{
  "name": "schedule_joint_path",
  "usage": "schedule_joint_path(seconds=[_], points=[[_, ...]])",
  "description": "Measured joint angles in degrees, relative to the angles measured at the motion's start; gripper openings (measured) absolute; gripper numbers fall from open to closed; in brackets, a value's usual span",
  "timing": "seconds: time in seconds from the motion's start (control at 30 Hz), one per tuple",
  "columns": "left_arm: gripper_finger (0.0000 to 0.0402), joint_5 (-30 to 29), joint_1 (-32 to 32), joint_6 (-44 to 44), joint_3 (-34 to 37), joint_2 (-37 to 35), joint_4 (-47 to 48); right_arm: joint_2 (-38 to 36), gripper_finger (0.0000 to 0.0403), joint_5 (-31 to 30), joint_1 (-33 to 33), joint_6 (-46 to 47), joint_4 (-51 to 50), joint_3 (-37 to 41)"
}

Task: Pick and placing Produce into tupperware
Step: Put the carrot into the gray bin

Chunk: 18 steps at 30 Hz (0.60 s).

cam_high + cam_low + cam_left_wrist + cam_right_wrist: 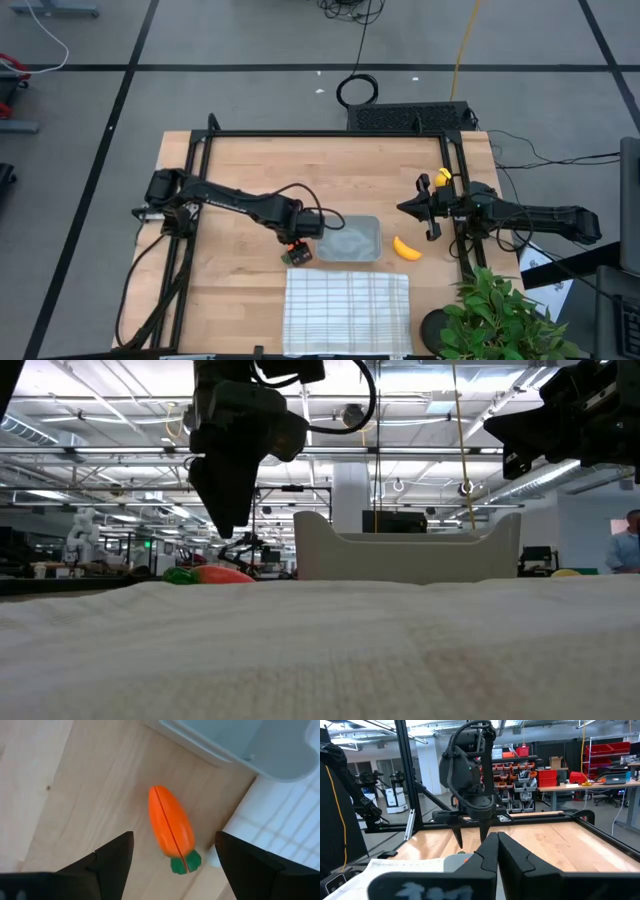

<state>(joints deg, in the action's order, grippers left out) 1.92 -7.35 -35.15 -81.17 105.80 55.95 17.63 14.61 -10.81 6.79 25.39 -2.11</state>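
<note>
carrot (172, 832) | on table, between left fingers (116, 857) spread apart | right fingers (512, 855) together

Glossy smooth plastic carrot (171, 835), matt pale wood table (75, 795) — opaque plastic tupperware (250, 742), woven cloth (347, 310)

White striped cloth (347, 308) at table's (240, 170) front edge; potted plant (500, 315) beside, possibly off-table.

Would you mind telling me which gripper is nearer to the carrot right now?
Left. The left gripper hovers open directly over the carrot, beside the tupperware. The right gripper waits shut, beyond the tupperware's far side.
</note>
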Motion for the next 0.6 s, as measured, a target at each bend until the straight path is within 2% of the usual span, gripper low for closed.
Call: schedule_joint_path(seconds=[0.6], points=[[0.0285,-4.44,-2.52,-2.1,3.52,-0.02,-5.2,0.02,0.0,0.0,0.0,0.01,-0.44,0.0]])
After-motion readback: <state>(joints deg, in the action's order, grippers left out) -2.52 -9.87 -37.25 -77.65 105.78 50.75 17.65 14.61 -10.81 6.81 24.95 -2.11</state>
